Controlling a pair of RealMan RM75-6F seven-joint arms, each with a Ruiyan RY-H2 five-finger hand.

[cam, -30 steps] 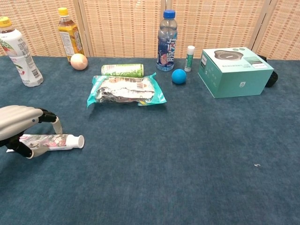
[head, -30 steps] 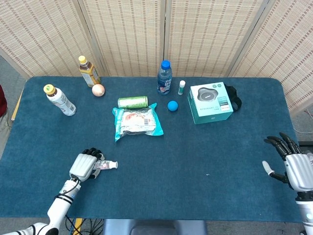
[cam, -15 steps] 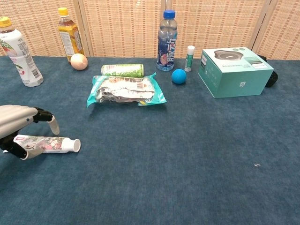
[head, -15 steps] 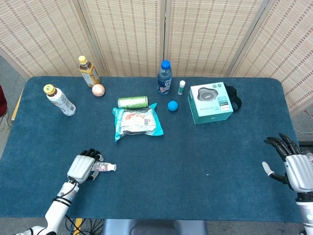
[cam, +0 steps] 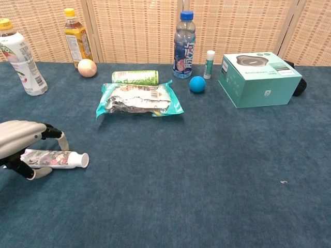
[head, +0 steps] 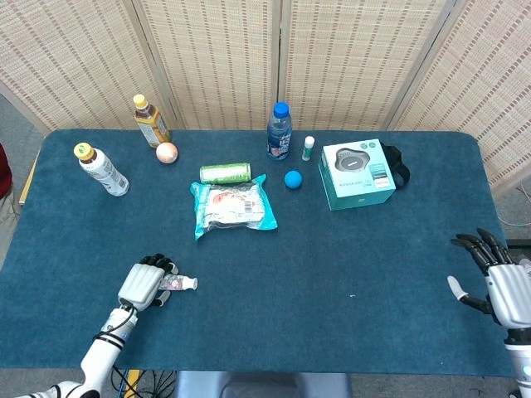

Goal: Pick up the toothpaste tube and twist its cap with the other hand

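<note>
A woven folding screen [head: 274, 58] stands behind the blue-carpeted table [head: 348, 249]; grey floor [head: 17, 133] shows at left, under even light.

No word or number can be made out with certainty: the teal box [cam: 260, 78] carries a small white logo too tiny to read, and the print on the water bottle [cam: 184, 45], the pouch [cam: 138, 99] and the toothpaste tube [cam: 54, 158] is blurred.
</note>
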